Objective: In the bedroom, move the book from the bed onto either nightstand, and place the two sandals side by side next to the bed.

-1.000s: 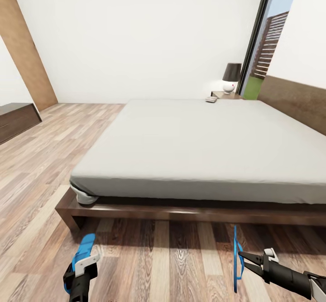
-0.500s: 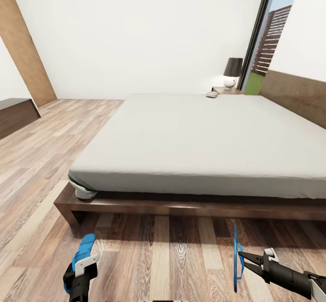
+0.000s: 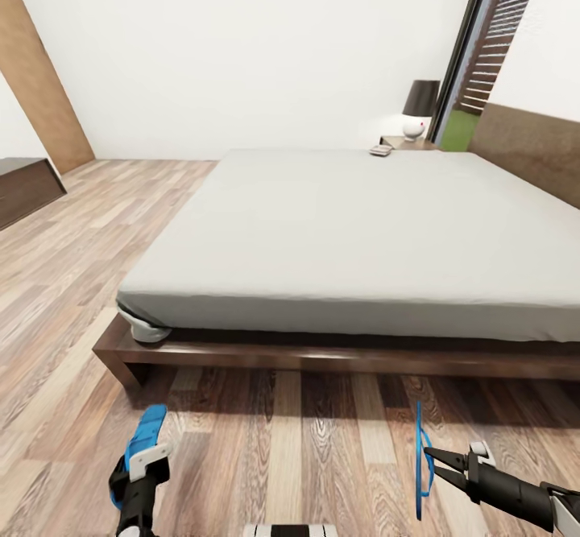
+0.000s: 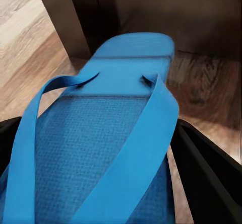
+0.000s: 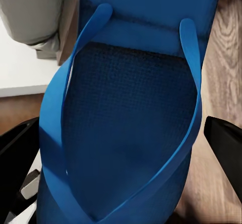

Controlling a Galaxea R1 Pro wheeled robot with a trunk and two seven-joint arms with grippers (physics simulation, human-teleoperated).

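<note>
Head view: left gripper clamped on flat bright-blue sandal, near left, sole roughly level. Right gripper grips second sandal edge-on, vertical, near right. Wrist views: textured footbed, smooth straps. Bed: smooth pale-grey mattress, low dark wood frame. Book at far edge of mattress, beside nightstand with lamp. Wood-plank floor.

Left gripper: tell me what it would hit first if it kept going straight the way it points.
Probably the bed frame. The left gripper, shut on a blue sandal, points over the wood floor toward the frame's corner leg. The sandal's toe would likely touch first; depth is hard to judge.
</note>
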